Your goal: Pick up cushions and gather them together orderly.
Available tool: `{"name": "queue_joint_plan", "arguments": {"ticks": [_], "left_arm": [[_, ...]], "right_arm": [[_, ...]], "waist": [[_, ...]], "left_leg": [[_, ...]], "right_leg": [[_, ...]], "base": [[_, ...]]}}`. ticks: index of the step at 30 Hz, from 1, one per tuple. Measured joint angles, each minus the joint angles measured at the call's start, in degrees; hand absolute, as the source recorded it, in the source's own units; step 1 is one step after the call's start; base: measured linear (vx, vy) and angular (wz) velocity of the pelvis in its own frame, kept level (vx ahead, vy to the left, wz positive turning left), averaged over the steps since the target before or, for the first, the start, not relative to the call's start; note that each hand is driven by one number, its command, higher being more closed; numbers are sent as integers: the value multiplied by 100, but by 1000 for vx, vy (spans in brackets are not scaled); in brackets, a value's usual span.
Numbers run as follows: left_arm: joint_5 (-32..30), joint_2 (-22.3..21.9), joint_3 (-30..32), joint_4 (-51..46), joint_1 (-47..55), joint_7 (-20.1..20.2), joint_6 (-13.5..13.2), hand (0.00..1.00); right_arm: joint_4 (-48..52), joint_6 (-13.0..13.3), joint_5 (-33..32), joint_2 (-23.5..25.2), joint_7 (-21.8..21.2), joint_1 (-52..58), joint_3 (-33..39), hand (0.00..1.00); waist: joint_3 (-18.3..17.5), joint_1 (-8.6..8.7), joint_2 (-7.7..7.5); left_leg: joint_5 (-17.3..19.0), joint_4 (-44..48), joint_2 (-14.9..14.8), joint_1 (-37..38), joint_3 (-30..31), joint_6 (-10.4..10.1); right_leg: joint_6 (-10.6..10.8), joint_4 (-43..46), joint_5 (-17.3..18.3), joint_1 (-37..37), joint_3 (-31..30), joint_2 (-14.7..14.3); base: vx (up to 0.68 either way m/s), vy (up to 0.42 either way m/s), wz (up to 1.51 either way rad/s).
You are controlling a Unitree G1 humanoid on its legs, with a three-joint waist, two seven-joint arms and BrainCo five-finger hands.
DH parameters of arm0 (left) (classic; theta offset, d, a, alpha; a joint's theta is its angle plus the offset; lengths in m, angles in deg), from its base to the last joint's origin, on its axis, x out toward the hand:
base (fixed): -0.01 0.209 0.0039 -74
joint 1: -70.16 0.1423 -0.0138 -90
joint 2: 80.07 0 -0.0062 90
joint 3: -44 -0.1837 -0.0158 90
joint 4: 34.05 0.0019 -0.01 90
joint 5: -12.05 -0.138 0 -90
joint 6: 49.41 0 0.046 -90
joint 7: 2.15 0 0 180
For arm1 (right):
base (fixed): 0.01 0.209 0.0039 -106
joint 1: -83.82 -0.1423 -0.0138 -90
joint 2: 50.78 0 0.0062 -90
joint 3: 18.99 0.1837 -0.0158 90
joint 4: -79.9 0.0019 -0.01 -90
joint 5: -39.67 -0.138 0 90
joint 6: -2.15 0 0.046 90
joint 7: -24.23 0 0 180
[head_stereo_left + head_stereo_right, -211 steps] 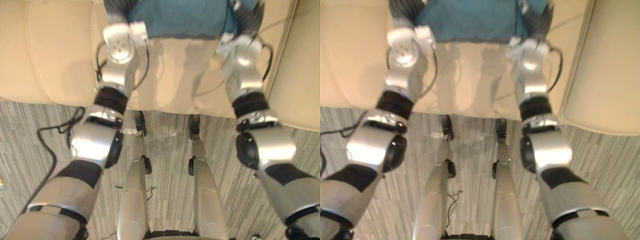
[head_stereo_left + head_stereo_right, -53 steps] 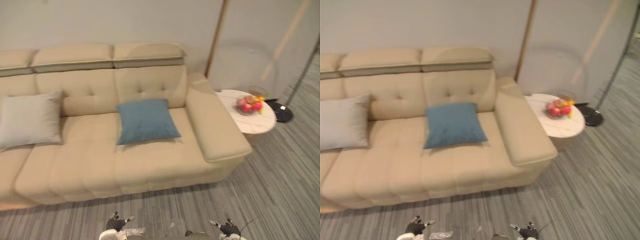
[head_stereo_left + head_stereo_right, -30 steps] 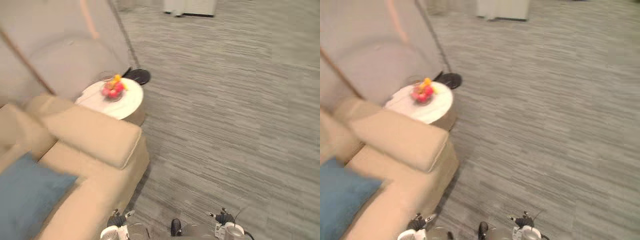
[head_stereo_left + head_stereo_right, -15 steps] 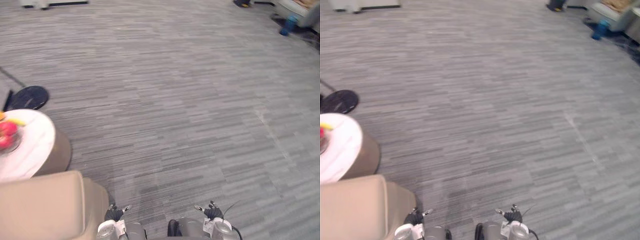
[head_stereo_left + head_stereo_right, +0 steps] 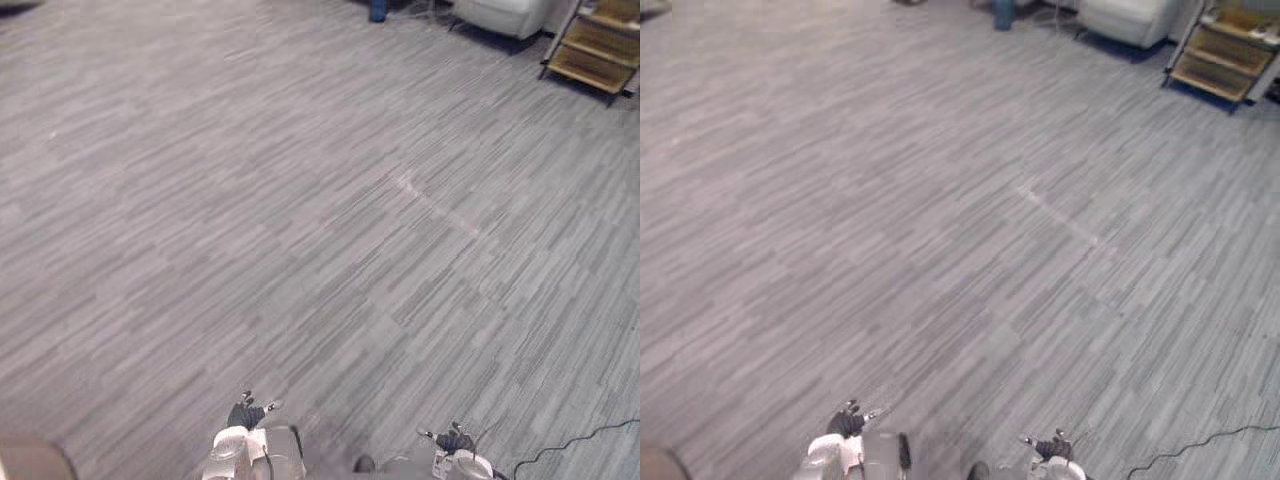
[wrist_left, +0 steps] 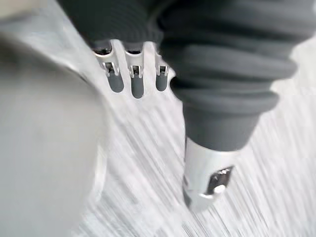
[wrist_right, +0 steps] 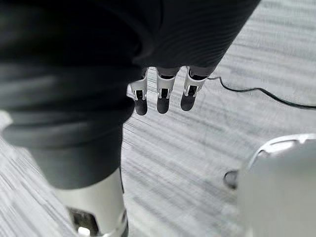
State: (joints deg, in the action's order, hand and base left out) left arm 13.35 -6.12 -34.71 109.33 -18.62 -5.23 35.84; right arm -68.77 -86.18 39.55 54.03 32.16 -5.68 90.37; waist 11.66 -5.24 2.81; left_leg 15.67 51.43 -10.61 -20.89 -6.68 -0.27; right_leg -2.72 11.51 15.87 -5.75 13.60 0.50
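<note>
No cushion was in either hand at this moment. The left robot hand [image 6: 137, 81] hung beside the body with its fingers straight and loose, released and holding nothing, with only carpet past the dark tips. The right robot hand [image 7: 163, 96] was the same: fingers straight, pointing down to the floor, empty. Where the cushions lay I cannot tell from these views.

I judge that the step in hand was one of searching or walking, not yet of grasping. The next move calls for turning the head and body until a cushion comes into sight. Then the robot should step close enough that both arms can reach it, because a soft cushion is easier to lift from two sides than with one hand.

The surface before the robot was a grey carpet floor [image 5: 300, 200] of narrow striped tiles, wide and open. A wooden shelf [image 5: 595, 50] with slanted boards stood at the far side of the room. Just beside the shelf was a white upholstered seat [image 5: 500, 12], probably an armchair, though only its lower part was visible. A small blue object [image 5: 1003, 12] stood beyond that seat, further from the shelf, too small to name. A pale streak [image 5: 440, 210] crossed the carpet between the shelf and the robot.
</note>
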Motion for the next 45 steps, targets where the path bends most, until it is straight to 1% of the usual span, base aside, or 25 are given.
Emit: {"name": "queue_joint_plan", "arguments": {"ticks": [2, 3, 5, 8, 10, 11, 12, 14, 18, 20, 21, 22, 23, 24, 28, 29, 31, 34, 36, 37, 38, 41, 43, 44, 45], "left_arm": [[-2, -23, -4, -5, 34, -3, 1, 0], [3, 13, -14, 4, 46, -2, -14, 0], [0, 112, 0, 14, 40, -10, -42, 0], [0, 93, 67, 20, 68, -9, -49, 0], [1, 82, 5, 17, 104, -12, -38, 0], [2, 111, -74, 25, 79, -11, -15, 0], [1, 153, -137, 54, 63, -19, 32, 0], [1, 182, -244, 134, 64, -38, 44, 0], [-1, 183, -354, 209, -45, -39, 36, 0], [-5, 227, -450, 254, -91, -29, 35, 0], [-5, 262, -453, 260, -95, -29, 36, 0], [-5, 185, -460, 386, -151, -16, 38, 0], [-6, 182, -444, 415, -170, -18, 37, 0], [-13, 144, -429, 444, -171, -23, 39, 0], [-26, 49, -96, 391, -112, -13, 50, 0], [-75, 20, -136, 281, -86, -3, 41, 0], [-119, 37, -203, 162, -58, 9, 44, 0], [-113, 99, -245, -3, -53, -9, 10, 0], [-106, 86, -365, -4, -8, -17, 3, 0], [-90, 91, -425, 25, -11, -11, 0, 0], [-93, 113, -439, 25, -9, -16, -2, 0], [-74, 150, -425, 63, -18, -13, 9, 0], [-22, 159, -452, 12, 103, -13, 2, 0], [7, 228, -487, 16, 96, -5, 13, 0], [6, 280, -568, 19, 90, -7, 19, 0]], "right_arm": [[48, -1, 1, 2, 1, 38, -1, 0], [41, -9, 2, 24, 7, 29, -7, 0], [62, -11, 8, 174, -13, 56, -108, 0], [172, -19, 14, 210, -29, 60, -156, 0], [248, 8, 14, 239, -43, 38, -164, 0], [330, 10, 14, 285, -62, 44, -170, 0], [330, 2, 15, 318, -73, 76, -170, 0], [433, 33, 16, 308, -77, 68, -174, 0], [298, 65, 16, 297, -83, -112, -181, 0], [101, 68, 15, 161, -79, -282, -241, 0], [54, 61, 15, 121, -79, -263, -268, 0], [-130, 49, 16, -151, -74, -344, -258, 0], [-135, 49, 16, -169, -70, -356, -254, 0], [-136, 49, 16, -208, -69, -369, -134, 0], [-31, 44, 10, -87, -55, -272, -73, 0], [-29, 43, 7, -78, -42, -259, -169, 0], [-53, 44, 1, 3, -39, -298, -175, 0], [-125, 40, -2, 85, -2, -478, -119, 0], [-137, 53, -2, 47, 0, -449, 45, 0], [-263, 43, 1, 33, 10, -438, 37, 0], [-302, 34, 0, 37, -9, -438, -6, 0], [-272, 4, 6, 47, -13, -299, 27, 0], [-249, 16, 12, 84, -18, -255, 25, 0], [-172, 21, 15, 146, -42, -213, 20, 0], [-129, 20, 14, 174, -56, -162, 20, 0]], "waist": [[-55, -18, 18], [-59, -121, -37], [-203, -124, -344], [-219, -165, -386], [-255, -248, -390], [-229, -244, -408], [-215, -201, -418], [-206, -38, -370], [-206, 47, -347], [-189, 253, -412], [-168, 262, -434], [-130, 260, -182], [-118, 260, -133], [-112, 277, 6], [-56, 267, 134], [-35, 207, 151], [6, 137, 48], [26, -8, 3], [-22, -94, 33], [-55, -154, -7], [-87, -147, -58], [-133, -134, -201], [-190, -202, -230], [-138, -177, -323], [-119, -147, -375]], "left_leg": [[-225, -2101, 311, 43, 476, -277], [-572, -2296, 446, 162, 502, -398], [-485, -2577, 703, 244, 242, -309], [-80, -2137, 815, 450, 17, 7], [176, -2234, 797, 790, -192, 78], [373, -2374, 800, 1132, -301, 112], [468, -2494, 801, 1487, -365, 118], [481, -2886, 776, 2077, -430, 117], [439, -3747, 482, 2956, -792, -69], [420, -4085, 486, 3301, -785, -103], [413, -4098, 510, 3347, -724, -117], [286, -4033, 296, 3473, -407, -331], [229, -3979, 244, 3475, -314, -423], [88, -3675, 149, 3457, -84, -637], [-1293, -95, -152, 2232, 480, -569], [-788, 1018, -206, 1645, 420, -387], [-442, 1290, -102, 1068, 375, -308], [58, -238, 283, 124, 251, -175], [-588, -2850, 646, 118, 546, -450], [-1191, -3161, 793, 342, 364, -270], [-1142, -3214, 858, 369, 323, -304], [-597, -2514, 1046, 500, 68, 202], [-196, -2726, 1023, 891, 8, 163], [8, -2748, 1081, 1207, -36, 194], [102, -2735, 1129, 1363, -34, 211]], "right_leg": [[292, 40, 175, -33, -333, 150], [448, 58, 243, -67, -580, 267], [512, -117, 80, -60, -852, 470], [567, 109, -27, -202, -1041, 676], [684, 1207, -9, 147, -1170, 756], [1111, 2767, -245, 832, -1187, 890], [1211, 4009, -301, 1392, -1126, 995], [966, 4619, -131, 1887, -550, 1196], [517, 2975, -47, 2445, 933, 1205], [404, 764, -1095, 2683, 928, 821], [248, 571, -1517, 2665, 833, 756], [-105, 724, -1690, 2595, 694, 484], [-127, 800, -1576, 2606, 686, 453], [-182, 984, -1293, 2562, 685, 309], [-275, 546, -789, 1467, 431, -200], [-331, 284, -663, 994, 208, -352], [-345, 32, -564, 574, -27, -362], [-179, -439, -534, -41, -620, -258], [144, -509, -250, -192, -967, -59], [289, -573, -119, -381, -1262, 95], [296, -591, -143, -434, -1290, 154], [367, -66, -254, -504, -1502, 402], [730, 1321, -152, -14, -1590, 395], [1423, 2969, -384, 648, -1610, 507], [1671, 3751, -522, 958, -1596, 582]], "base": [[324, 288, -81], [464, 336, -78], [517, 213, -29], [407, 164, -26], [408, 176, -54], [353, 105, -48], [366, 75, -37], [387, 2, -11], [388, -56, -31], [578, -188, -4], [783, -282, -17], [445, -167, -26], [552, -222, -40], [552, -252, -33], [575, -185, -45], [536, -22, -70], [479, -10, -70], [537, 80, -104], [539, 232, -87], [449, 216, -62], [613, 211, -47], [633, 149, -22], [432, 97, -40], [347, 42, -20], [431, 19, -5]]}}
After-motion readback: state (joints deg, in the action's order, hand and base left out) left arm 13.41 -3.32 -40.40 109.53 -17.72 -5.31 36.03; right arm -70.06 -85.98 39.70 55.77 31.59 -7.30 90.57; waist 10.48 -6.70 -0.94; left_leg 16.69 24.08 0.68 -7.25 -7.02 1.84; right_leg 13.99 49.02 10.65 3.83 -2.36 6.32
